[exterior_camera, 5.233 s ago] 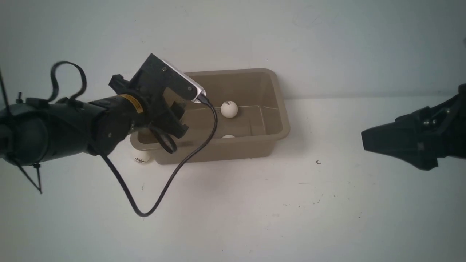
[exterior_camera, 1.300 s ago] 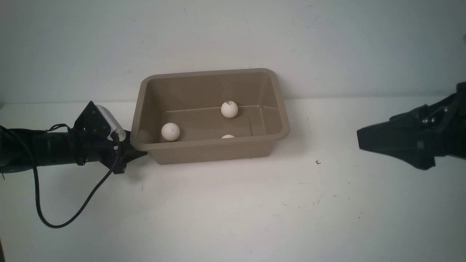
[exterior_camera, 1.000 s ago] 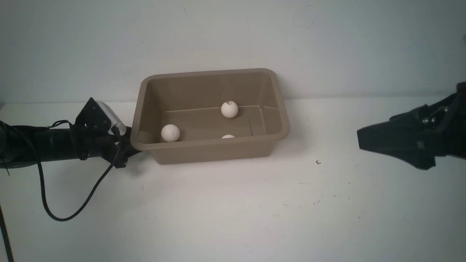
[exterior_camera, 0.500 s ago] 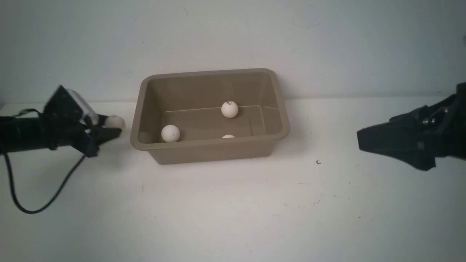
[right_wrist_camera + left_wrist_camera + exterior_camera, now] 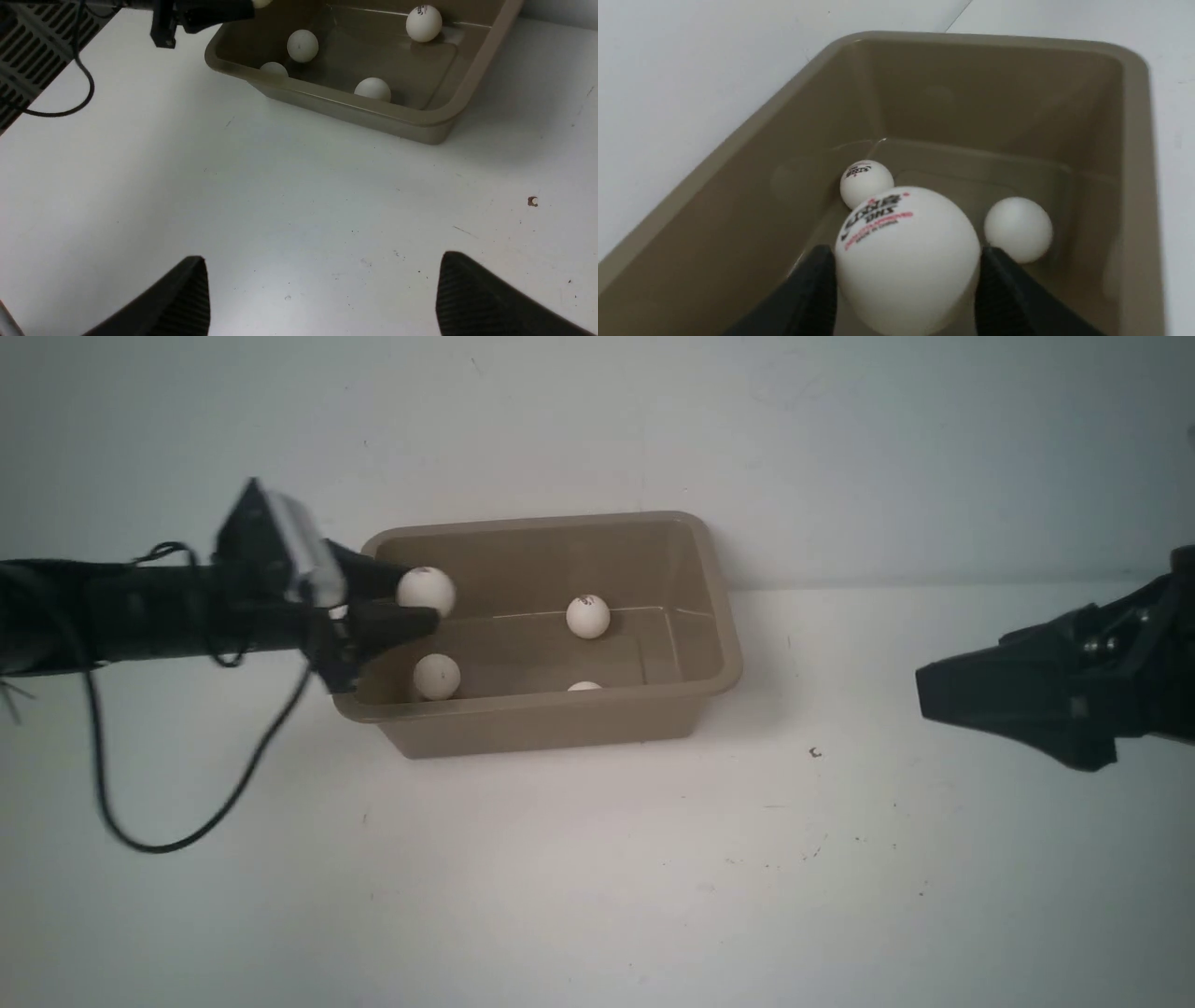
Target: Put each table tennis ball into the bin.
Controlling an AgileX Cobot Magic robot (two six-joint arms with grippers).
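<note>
The left gripper (image 5: 411, 602) is clenched on a matte white ball (image 5: 426, 591) with dark and red print, held above the left end of the taupe bin (image 5: 719, 644). Four more white balls (image 5: 437, 676) lie inside it. The right gripper (image 5: 322, 289) stands released, well apart.

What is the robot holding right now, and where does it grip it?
The left end effector pinches one table tennis ball across its two opposite sides, above the bin. The right end effector is open and holds nothing.
</note>
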